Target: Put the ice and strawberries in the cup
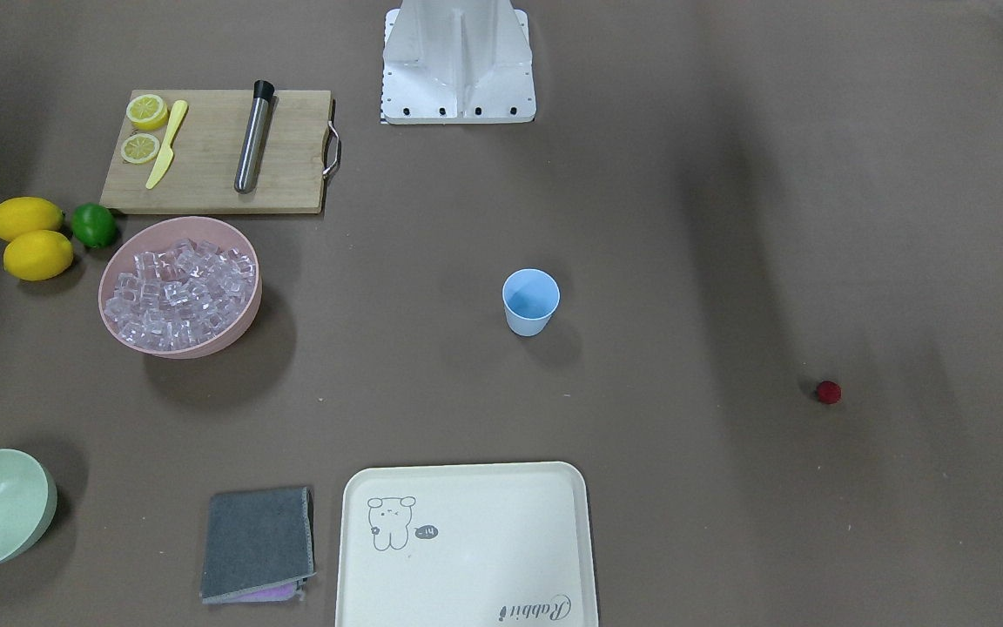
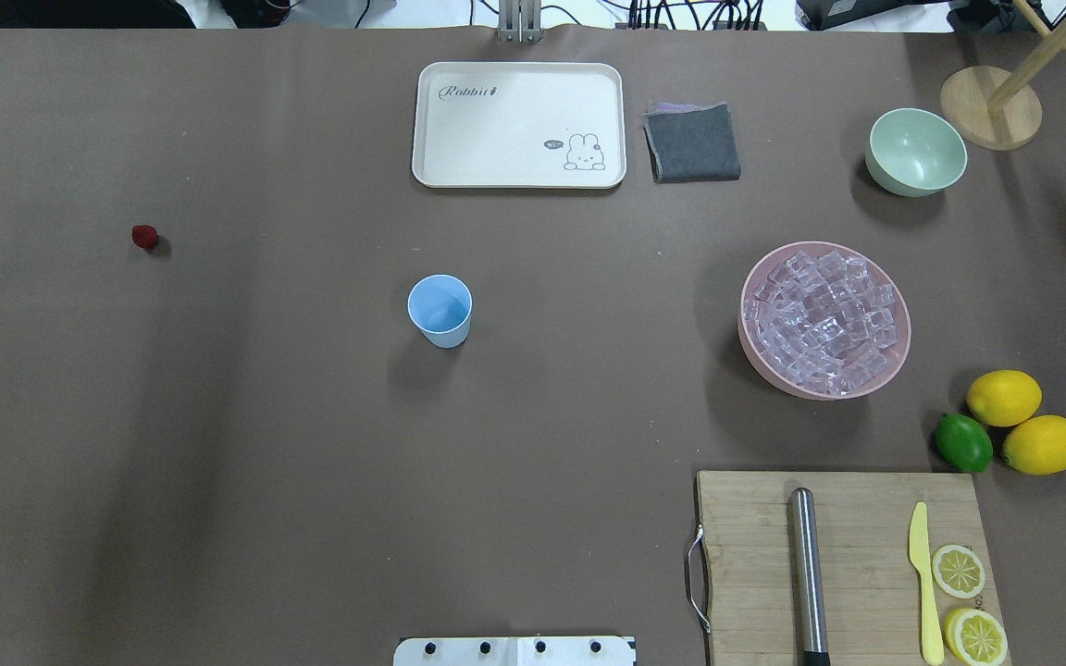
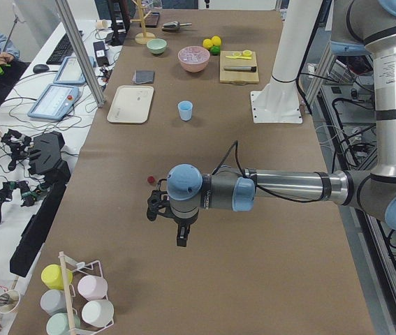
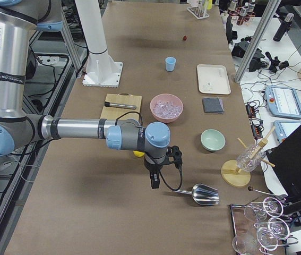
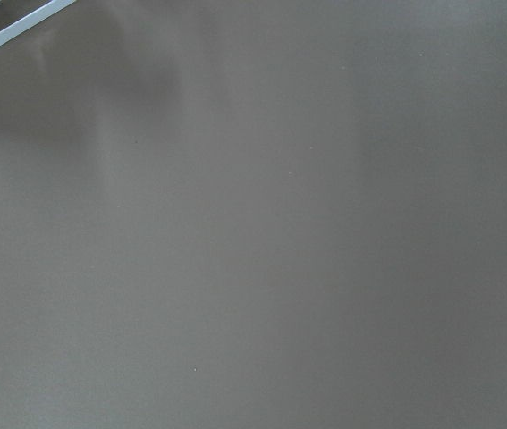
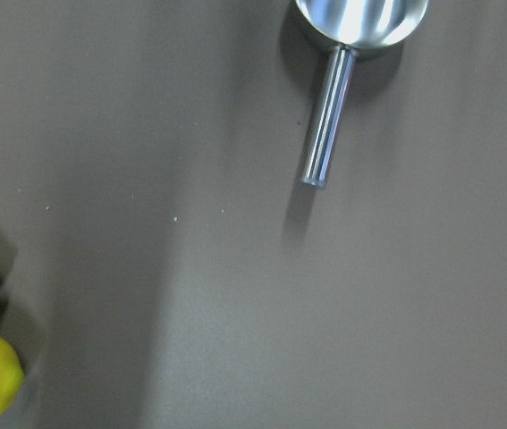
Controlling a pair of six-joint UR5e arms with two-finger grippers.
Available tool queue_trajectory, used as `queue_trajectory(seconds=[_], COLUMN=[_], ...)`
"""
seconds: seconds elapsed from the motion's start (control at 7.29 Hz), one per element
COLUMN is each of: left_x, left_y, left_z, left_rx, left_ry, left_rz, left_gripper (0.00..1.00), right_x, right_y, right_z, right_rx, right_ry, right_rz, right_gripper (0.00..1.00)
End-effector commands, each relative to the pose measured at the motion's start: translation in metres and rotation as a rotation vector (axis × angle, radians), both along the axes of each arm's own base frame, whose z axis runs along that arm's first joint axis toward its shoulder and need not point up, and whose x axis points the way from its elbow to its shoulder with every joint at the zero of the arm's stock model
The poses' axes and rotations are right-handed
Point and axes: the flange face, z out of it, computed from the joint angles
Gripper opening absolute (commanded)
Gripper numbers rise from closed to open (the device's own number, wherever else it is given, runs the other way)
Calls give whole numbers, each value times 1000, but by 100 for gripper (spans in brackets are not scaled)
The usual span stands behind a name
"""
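Observation:
The light blue cup [image 2: 440, 311] stands upright and empty mid-table; it also shows in the front view [image 1: 530, 301]. The ice [image 2: 824, 319] fills a pink bowl [image 2: 903, 347] at the robot's right. The strawberry [image 2: 144, 237] lies alone at the far left; it also shows in the front view [image 1: 828, 392]. My left gripper [image 3: 181, 234] hangs above bare table near the strawberry [image 3: 151, 181], seen only in the left side view. My right gripper [image 4: 154, 180] hangs near a metal scoop [image 4: 203, 194], seen only in the right side view. I cannot tell whether either is open or shut.
A cutting board [image 2: 866, 518] holds a steel muddler [image 2: 808, 573], a yellow knife [image 2: 923, 578] and lemon slices. Two lemons [image 2: 1005, 398] and a lime [image 2: 963, 442] lie beside it. A cream tray [image 2: 519, 92], grey cloth [image 2: 692, 141] and pale green bowl [image 2: 917, 151] sit at the far side.

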Motion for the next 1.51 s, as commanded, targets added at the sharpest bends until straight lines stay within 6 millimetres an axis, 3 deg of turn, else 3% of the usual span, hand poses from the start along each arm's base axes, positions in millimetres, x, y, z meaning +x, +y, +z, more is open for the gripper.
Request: queue_trajectory(seconds=[0.0,0.41,0.69,0.82,0.96,1.1,1.37], left_x=[0,1,8,12,31,49,93], left_y=[-7,-21,-22,-35,-56,-55,-59], left_z=[-6,-25,-54,-75,-105,-106,-116], left_rx=[31,100,246,275,267,289,278], left_ry=[1,29,190,201,228,235,260], left_rz=[1,-3,24,-16,-32,-5,44], left_gripper=[98,98,98,98,97,99,99], right_x=[0,0,0,-1,-6,-24,-87], right_y=[-7,-19,-38,-51,-56,-63,-78], right_z=[-8,-22,-44,-59,-71,-93,-144], right_rx=[81,104,147,130,100,68,-11], right_ry=[-2,-3,-7,-14,-30,-52,-88], right_rz=[5,15,24,79,129,171,243], right_gripper=[100,100,100,100,100,100,100])
